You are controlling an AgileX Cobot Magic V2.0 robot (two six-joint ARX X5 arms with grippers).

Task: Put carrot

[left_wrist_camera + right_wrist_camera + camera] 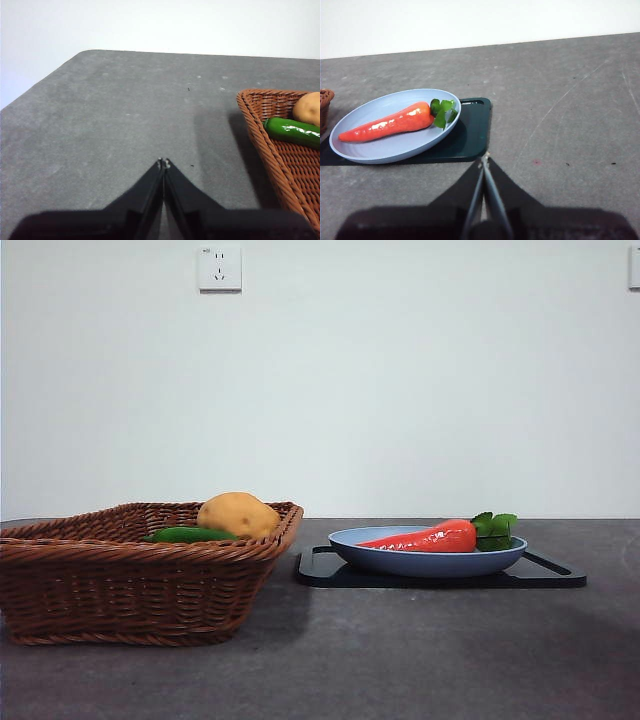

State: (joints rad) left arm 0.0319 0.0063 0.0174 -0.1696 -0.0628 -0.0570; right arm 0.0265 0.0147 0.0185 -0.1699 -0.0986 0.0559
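Nearest the front camera stands a brown wicker basket (130,570) on the dark grey table (400,660); a yellow-brown potato (238,514) and a long green vegetable (188,535) lie inside it. Left gripper (163,162): jaws pressed together, tips meeting, holding nothing, poised over bare table just beside the basket's rim (255,130), with the green vegetable (292,132) and potato (307,108) visible past that rim. Right gripper (484,158): jaws likewise closed and empty, above the table near the edge of a black tray (470,135). On the tray rests a pale blue plate (385,150). The carrot (387,123) lies flat in the plate, its green leaves (443,112) toward the gripper's side and its tapered tip pointing toward the basket. In the front view the carrot (425,537) lies across the plate (425,560), which sits on the tray (550,575), just beside the basket.
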